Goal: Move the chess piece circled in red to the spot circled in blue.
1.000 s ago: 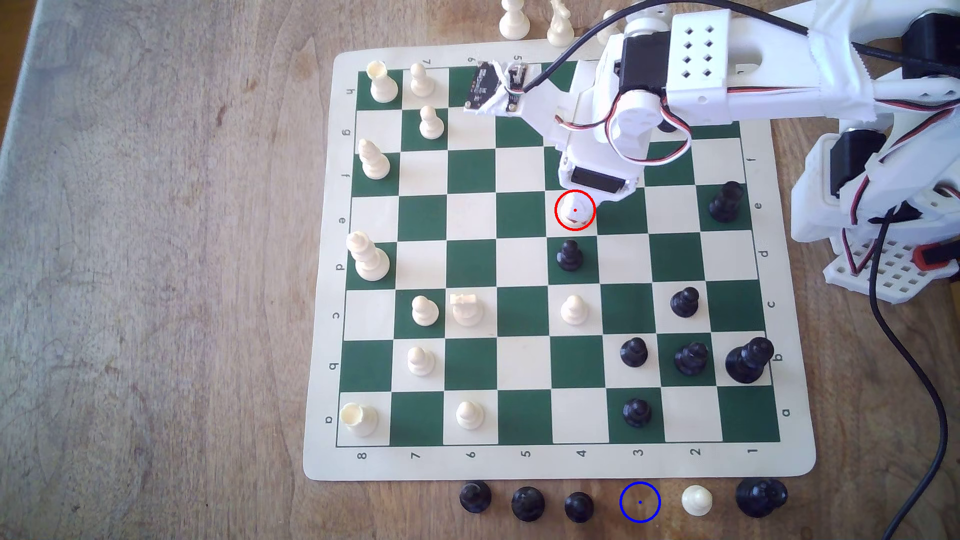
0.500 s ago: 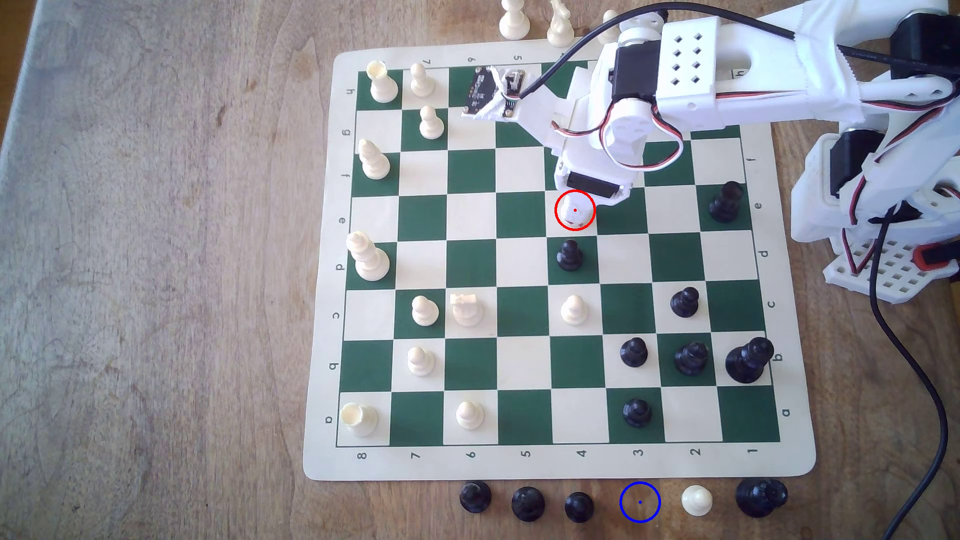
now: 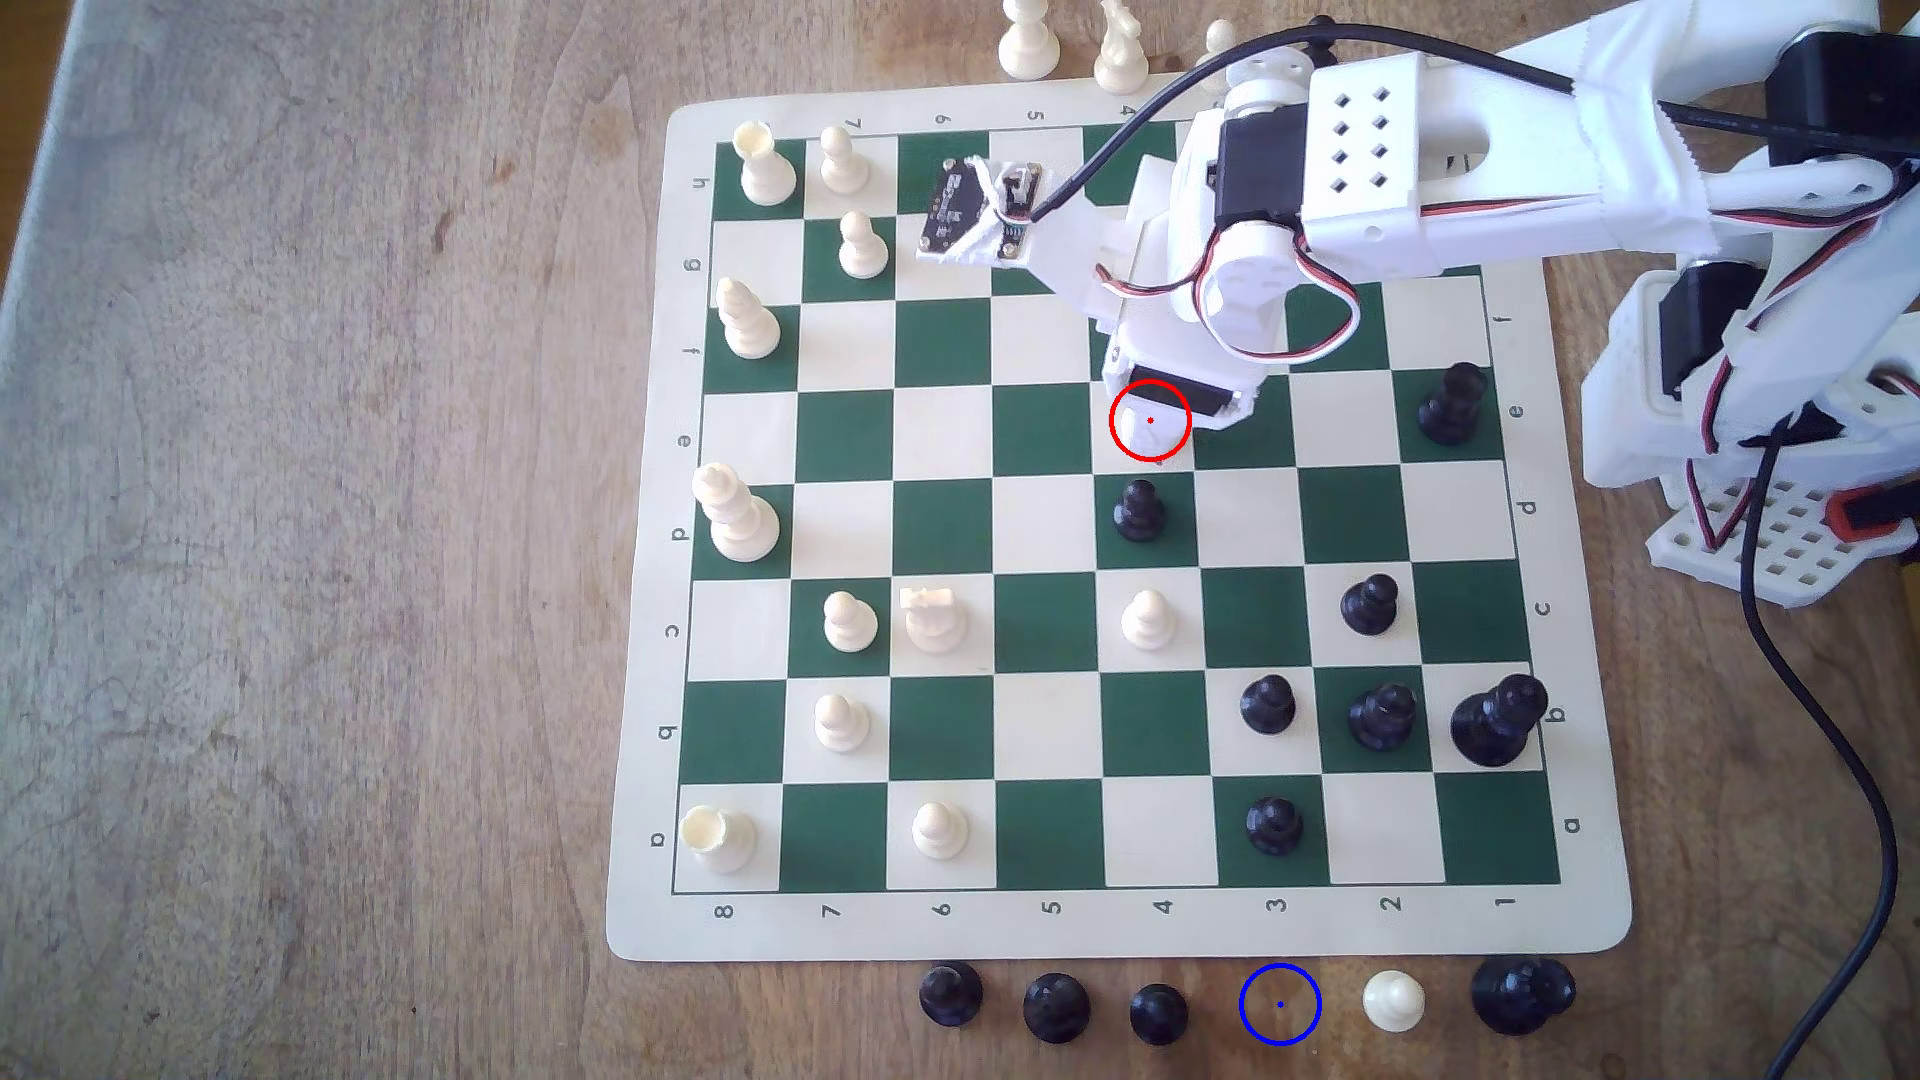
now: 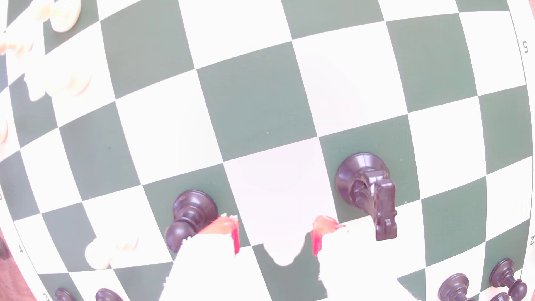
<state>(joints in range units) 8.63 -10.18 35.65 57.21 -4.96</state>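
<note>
Chess piece (image 3: 1150, 428): cream pawn inside the red ring, a little above and right of the exterior frame's centre, on the light square where row e meets column 4. Mostly covered by the gripper (image 3: 1162, 415) from above; a pale rounded edge shows in the ring. In the wrist view the pawn (image 4: 285, 249) sits low in the frame, washed out against its white square, with the two red-padded fingertips (image 4: 231, 231) on either side of it.

Gripper state: jaws spread, one either side of the pawn, with a slim gap visible on each side in the wrist view. Contact cannot be confirmed; overexposure hides the edges.

Neighbours: black pawn (image 3: 1139, 511) one square below in the exterior view, close to the fingers. Black knight (image 4: 373, 194) just beside the other finger in the wrist view.

Spot (image 3: 1279, 1004): blue ring on bare wood at the lower edge of the exterior frame, below the board (image 3: 644, 935), between a black pawn (image 3: 1157, 1013) and a cream pawn (image 3: 1392, 1000). Well apart from the piece.

Step in hand, as judged: the grasp, with the gripper positioned around the pawn and closure pending. Next move likely calls for closing squarely on the neck, a straight lift clear of the black pawn, then a carry down the frame over the board's lower rows into a narrow gap.
</note>
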